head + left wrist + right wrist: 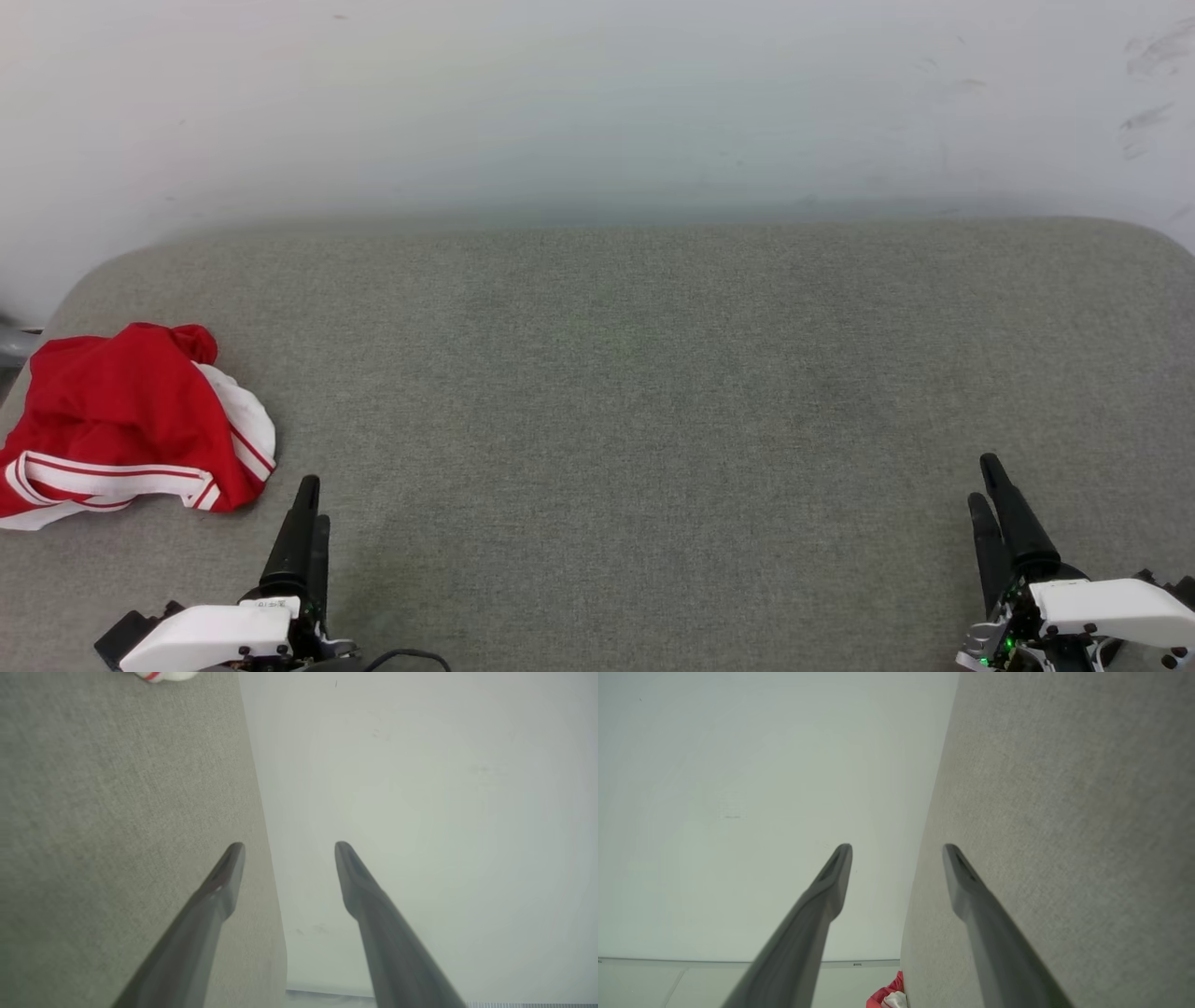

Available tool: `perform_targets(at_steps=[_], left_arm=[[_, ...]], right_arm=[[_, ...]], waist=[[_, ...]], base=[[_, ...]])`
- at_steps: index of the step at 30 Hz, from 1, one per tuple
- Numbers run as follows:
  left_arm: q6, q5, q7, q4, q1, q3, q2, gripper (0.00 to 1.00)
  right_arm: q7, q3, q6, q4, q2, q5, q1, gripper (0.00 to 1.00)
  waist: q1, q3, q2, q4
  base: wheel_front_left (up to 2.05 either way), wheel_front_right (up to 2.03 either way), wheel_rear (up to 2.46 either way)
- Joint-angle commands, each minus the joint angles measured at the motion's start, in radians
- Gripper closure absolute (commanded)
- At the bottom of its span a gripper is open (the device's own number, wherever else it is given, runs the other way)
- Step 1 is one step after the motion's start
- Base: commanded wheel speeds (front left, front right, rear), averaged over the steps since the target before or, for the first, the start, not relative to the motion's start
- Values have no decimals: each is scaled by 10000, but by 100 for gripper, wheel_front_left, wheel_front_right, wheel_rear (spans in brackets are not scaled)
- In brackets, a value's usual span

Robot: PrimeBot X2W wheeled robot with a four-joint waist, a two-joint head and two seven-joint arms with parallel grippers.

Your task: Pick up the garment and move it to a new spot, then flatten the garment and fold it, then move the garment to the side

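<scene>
The garment (131, 411) (crumpled) lies beside the parted left tool (315, 499).

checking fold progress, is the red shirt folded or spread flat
Neither: the garment lies in a crumpled heap, fabric bunched and rumpled.

I read the garment (112, 401) as bright red, with a white sleeve and white trim bands crossed by thin red stripes. The padded surface (616, 392) under the garment is a muted grey-green with a fine woven fleck. The wall (597, 103) beyond the garment is off-white, with dark scuffs far to the garment's right. My left gripper (315, 499), just beside the garment, has black fingers on a white housing. The right gripper (982, 479) matches, with a small green light at its base.
</scene>
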Motion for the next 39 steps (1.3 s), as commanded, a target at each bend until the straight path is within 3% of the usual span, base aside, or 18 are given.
perform_targets(at_steps=[1, 12, 27, 30, 33, 39], left_arm=[[-8, 393, -157, -165, -23, 155, 20, 0], [-12, 1626, -569, -321, 12, 674, 23, 0], [8, 4513, -1114, -1816, 89, 1161, 28, 0], [2, 5278, -1214, -2180, 226, 973, 28, 0], [198, 6979, -1435, -2831, 413, 515, 30, 0], [495, 8569, -1612, -3459, 491, 29, 31, 0]], right_arm=[[-147, 21, 0, -66, -5, -302, -264, 0], [-561, 19, 0, -115, -4, -1929, -412, 0], [-1113, 212, 0, -1449, -2, -6923, -501, 0], [-1210, 310, 0, -1751, -2, -7836, -498, 0], [-1433, 601, 0, -2051, -2, -9593, -462, 0], [-1610, 710, 0, -2277, 0, -10804, -508, 0]], waist=[[0, -3, -1, -1], [0, -8, -1, -6], [0, 10, -1, 24], [0, 11, -1, 21], [0, 15, -1, 3], [0, 42, -1, -17]], base=[[0, 0, 0], [0, 0, 0], [0, 0, 0], [0, 0, 0], [0, 0, 0], [0, 0, 0]])
